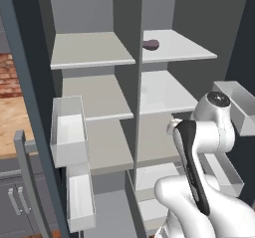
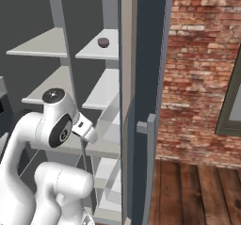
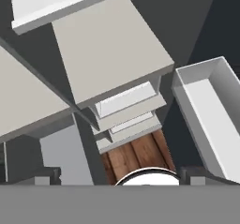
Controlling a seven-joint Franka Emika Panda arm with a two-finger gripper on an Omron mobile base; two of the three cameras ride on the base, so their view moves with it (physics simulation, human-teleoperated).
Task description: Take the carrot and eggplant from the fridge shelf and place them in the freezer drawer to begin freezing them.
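Jaws spread wide, nothing between; gripper (image 3: 120, 174) shows as two dark fingertips (image 3: 44, 175) at 6 o'clock of hand view, apart. Ahead of tips: wood floor (image 3: 136, 155), stacked pale drawers (image 3: 126, 110) toward 12, grey shelf (image 3: 105, 45) beyond, white door bin (image 3: 211, 115) at 3 o'clock. Eggplant (image 1: 150, 44) well away from jaws: on top right fridge shelf (image 1: 177, 45), 12 o'clock of left base view, just beside centre divider (image 1: 138, 77). Right base view: eggplant at 11 o'clock, dark lump. Carrot not made out. Arm (image 1: 199, 147) folded low at 4 o'clock.
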